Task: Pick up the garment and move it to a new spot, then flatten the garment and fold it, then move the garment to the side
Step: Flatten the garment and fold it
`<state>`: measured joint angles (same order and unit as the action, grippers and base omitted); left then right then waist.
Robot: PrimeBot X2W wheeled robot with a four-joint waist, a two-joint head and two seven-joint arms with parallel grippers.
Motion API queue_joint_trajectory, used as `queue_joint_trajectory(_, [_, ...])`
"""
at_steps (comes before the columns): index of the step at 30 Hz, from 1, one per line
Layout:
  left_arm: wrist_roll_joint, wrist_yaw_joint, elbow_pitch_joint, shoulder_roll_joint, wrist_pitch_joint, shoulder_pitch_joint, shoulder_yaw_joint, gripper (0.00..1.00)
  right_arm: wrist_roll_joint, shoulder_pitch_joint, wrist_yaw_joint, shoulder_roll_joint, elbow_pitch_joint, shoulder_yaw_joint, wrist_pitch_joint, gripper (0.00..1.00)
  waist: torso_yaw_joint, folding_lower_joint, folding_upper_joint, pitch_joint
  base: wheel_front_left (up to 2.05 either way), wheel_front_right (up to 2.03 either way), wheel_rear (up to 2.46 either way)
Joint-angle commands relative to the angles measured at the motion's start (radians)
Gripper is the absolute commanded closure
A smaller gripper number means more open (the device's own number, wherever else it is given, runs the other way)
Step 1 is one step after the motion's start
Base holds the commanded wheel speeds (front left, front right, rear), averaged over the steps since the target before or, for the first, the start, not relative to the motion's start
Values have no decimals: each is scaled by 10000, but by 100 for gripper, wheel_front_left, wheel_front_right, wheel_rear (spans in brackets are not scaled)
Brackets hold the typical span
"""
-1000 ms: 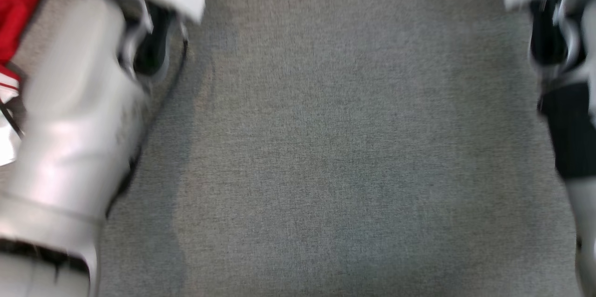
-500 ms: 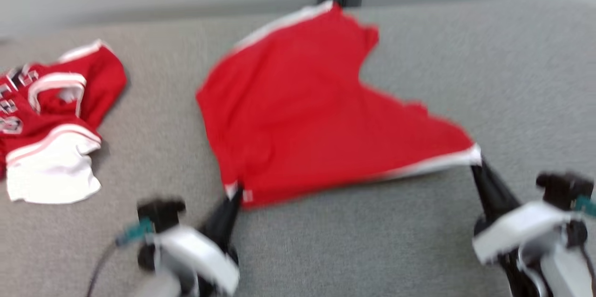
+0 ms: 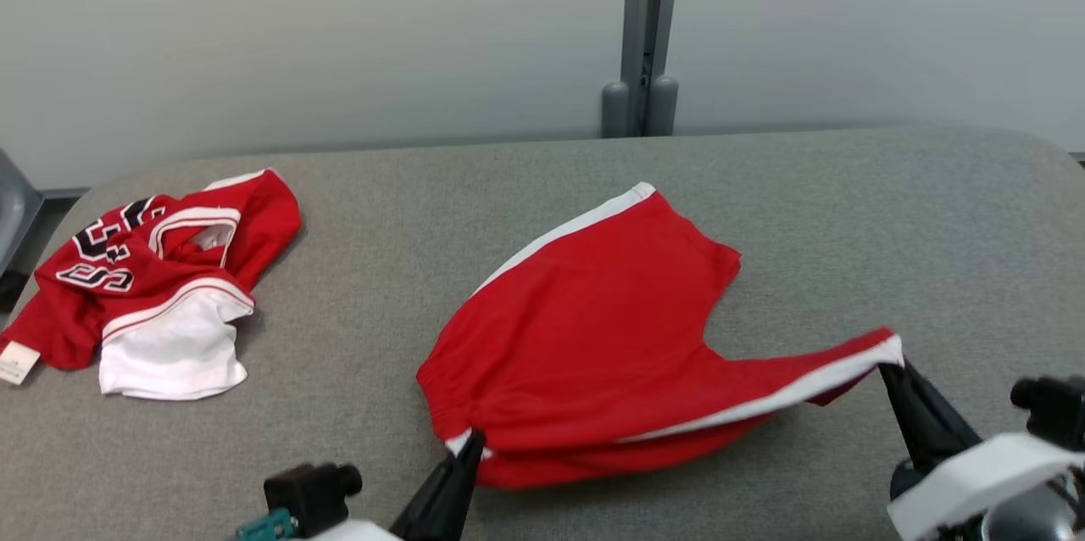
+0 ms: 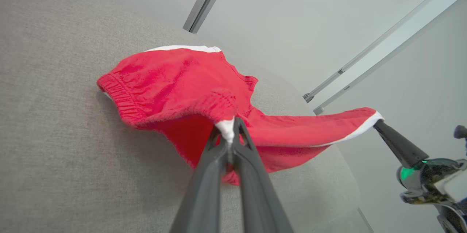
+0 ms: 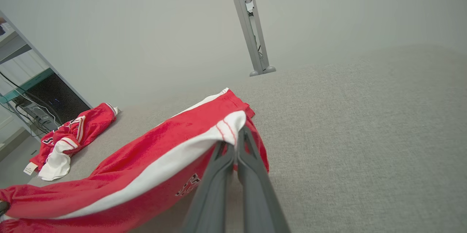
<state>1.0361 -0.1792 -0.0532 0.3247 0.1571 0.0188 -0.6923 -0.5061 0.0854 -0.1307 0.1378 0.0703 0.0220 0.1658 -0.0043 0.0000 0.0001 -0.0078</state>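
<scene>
Pinched red white-striped cloth shorts (image 3: 585, 329) by two corners in tightly closed left gripper (image 3: 471, 438) and right gripper (image 3: 887, 367), partly raised above grey fabric table (image 3: 848, 210).

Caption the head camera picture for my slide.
Left hand and right hand each pinch a corner of the red shorts on the grey surface; a red jersey lies aside.

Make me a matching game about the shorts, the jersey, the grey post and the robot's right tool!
Things:
1. shorts
2. jersey
3. grey post
4. right tool

Places or states:
A. crumpled at the left
B. standing behind the table
C. shut on a white-edged corner
D. stretched out, one end lifted

Pairs: 1-D, 2-A, 3-B, 4-C
</scene>
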Motion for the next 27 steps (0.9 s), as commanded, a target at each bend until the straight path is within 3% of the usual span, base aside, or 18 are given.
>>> queue_joint_trajectory(1, [-26,-69,-116,-41,-64,-532,160,100,58,-568,-2,18,-85,-38,119,100,332,0,-1,488,0,0,0])
queue_joint_trajectory(9, [-337,-312,591,-395,-433,-2489,481,100,323,-4001,-2,130,-2353,464,320,100,935,0,-1,1710,0,0,0])
queue_joint_trajectory(18, [-217,50,2486,-1230,-837,-4123,355,100,445,-7152,-2,776,-5212,1469,-98,100,1271,0,-1,2886,0,0,0])
queue_joint_trajectory(27, [-114,314,3861,-1923,-891,-5561,484,100,398,-9207,-2,1228,-7331,2459,-302,100,1648,0,-1,3631,0,0,0])
